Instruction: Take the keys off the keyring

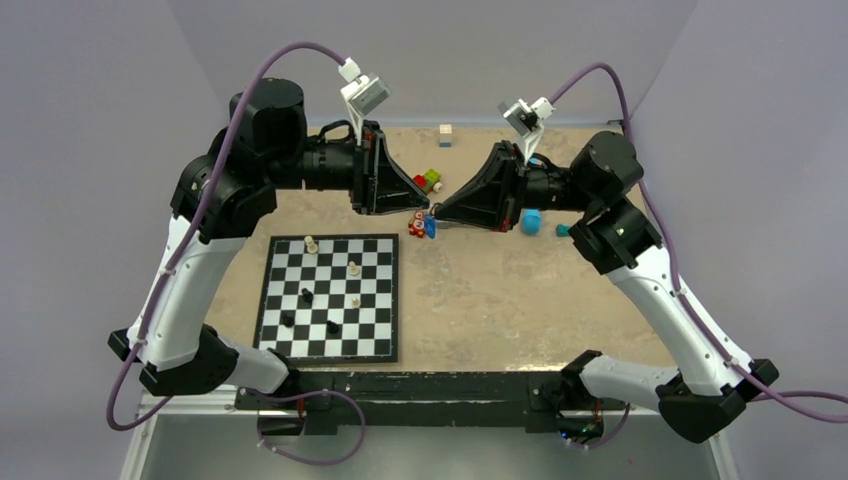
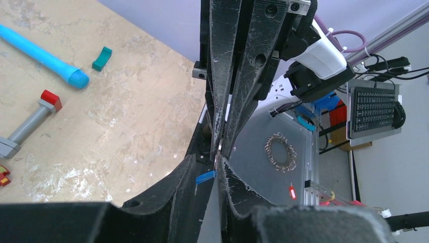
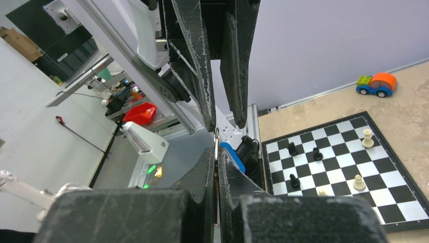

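Observation:
My two grippers meet tip to tip in the air over the middle of the table. My right gripper point(image 1: 437, 213) point(image 3: 217, 152) is shut on a thin silvery metal part of the keyring point(image 3: 217, 137). I cannot tell whether that part is ring or key. The blue tag point(image 1: 430, 228) point(image 3: 233, 158) hangs just below the tips. My left gripper point(image 1: 424, 207) point(image 2: 206, 158) has its fingers a little apart, with the tag point(image 2: 205, 177) showing in the gap. Its right fingertip point(image 2: 222, 164) touches the metal. No separate key can be made out.
A chessboard point(image 1: 330, 297) with several pieces lies at the front left. A small red toy point(image 1: 416, 228) sits under the grippers. A long light-blue cylinder point(image 2: 45, 56), a grey bar with a red end point(image 2: 30, 121), a teal piece point(image 2: 101, 58) and a toy car point(image 3: 377, 83) lie around.

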